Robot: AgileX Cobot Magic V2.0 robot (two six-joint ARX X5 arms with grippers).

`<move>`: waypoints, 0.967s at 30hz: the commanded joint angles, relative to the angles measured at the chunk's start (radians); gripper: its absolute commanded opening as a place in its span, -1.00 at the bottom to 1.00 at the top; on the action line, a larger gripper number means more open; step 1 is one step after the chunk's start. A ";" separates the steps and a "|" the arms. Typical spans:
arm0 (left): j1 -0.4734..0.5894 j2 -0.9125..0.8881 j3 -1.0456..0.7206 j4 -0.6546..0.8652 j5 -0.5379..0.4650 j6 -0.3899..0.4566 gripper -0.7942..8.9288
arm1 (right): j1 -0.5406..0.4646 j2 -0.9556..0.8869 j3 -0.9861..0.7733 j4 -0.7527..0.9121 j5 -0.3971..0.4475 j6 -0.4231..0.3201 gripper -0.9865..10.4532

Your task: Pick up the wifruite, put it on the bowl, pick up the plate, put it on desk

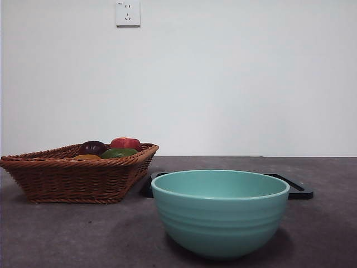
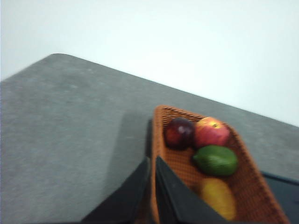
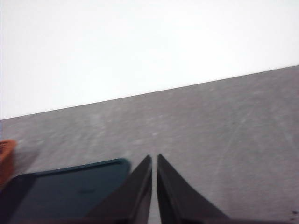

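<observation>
The wifruite (image 1: 86,157), an orange-brown oval fruit, lies in a brown wicker basket (image 1: 67,178) at the left; the left wrist view shows the wifruite (image 2: 217,198) at the basket's near end. The mint-green bowl (image 1: 220,215) stands empty at the front centre of the desk (image 1: 334,234). Behind it lies a flat black plate (image 1: 298,190), also seen as the dark plate (image 3: 70,186) in the right wrist view. My left gripper (image 2: 152,159) is held shut short of the basket. Shut as well, my right gripper (image 3: 154,156) is held well short of the plate. Neither arm appears in the front view.
Sharing the basket are a dark purple fruit (image 2: 178,133), a red apple (image 2: 211,132) and a green fruit (image 2: 216,160). A white wall with a socket (image 1: 128,13) closes the far side. Bare desk (image 3: 224,135) stretches to the right of the plate.
</observation>
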 commanded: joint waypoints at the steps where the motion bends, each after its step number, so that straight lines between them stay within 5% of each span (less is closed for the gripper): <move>1: -0.014 0.052 0.077 -0.003 0.022 -0.039 -0.80 | 0.028 0.063 0.080 -0.037 -0.049 0.050 -0.81; 13: -0.073 0.341 0.421 -0.153 0.251 -0.039 -0.80 | 0.171 0.386 0.405 -0.266 -0.225 0.064 -0.81; 29: -0.200 0.696 0.676 -0.378 0.507 0.027 -0.80 | 0.352 0.631 0.634 -0.525 -0.355 -0.076 -0.81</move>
